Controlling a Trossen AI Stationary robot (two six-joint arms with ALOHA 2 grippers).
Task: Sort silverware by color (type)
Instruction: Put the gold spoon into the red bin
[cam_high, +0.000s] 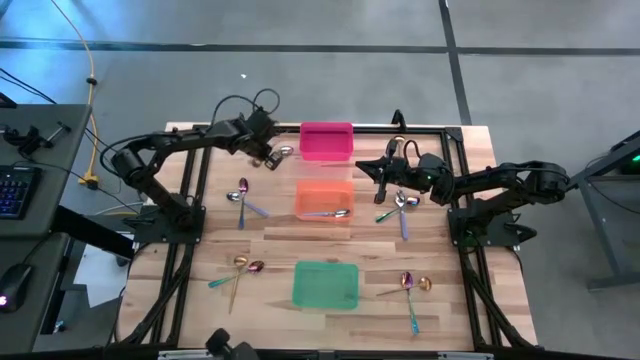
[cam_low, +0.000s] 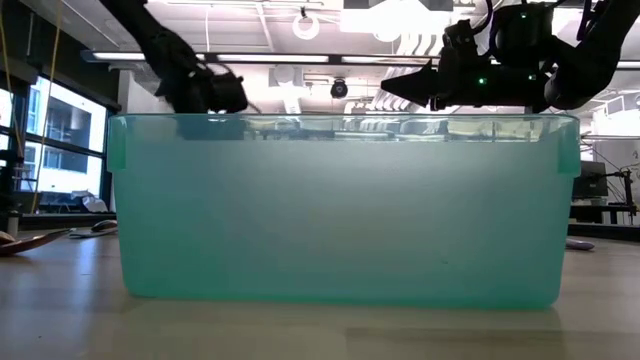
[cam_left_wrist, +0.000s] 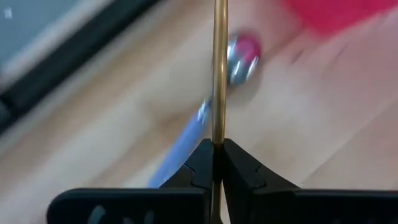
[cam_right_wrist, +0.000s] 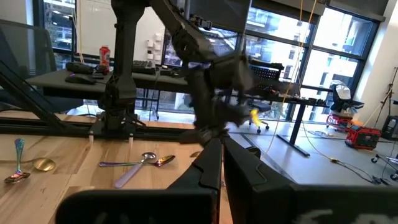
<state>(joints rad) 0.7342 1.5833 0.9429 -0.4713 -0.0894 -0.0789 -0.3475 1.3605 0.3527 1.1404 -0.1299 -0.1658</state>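
Gold spoon (cam_left_wrist: 218, 74) pinched in left tool (cam_left_wrist: 218, 163)
Thin, stiff, slippery handle; grip mid-handle. Right tool (cam_right_wrist: 222, 163) pressed together, empty, over worktop, right of the orange bin.

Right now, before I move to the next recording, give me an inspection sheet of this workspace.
Surface: wooden table inside a black frame.
Job's things: loose spoons in clusters; one silver spoon lies in the orange bin; pink bin and green bin show nothing inside.
Clutter: nothing seen.
Grippers: left gripper shut on a gold utensil near the pink bin; right gripper shut, raised right of the orange bin.
Cables: yellow cable on the floor, left.
Surroundings: keyboard on a side desk; office desks beyond.
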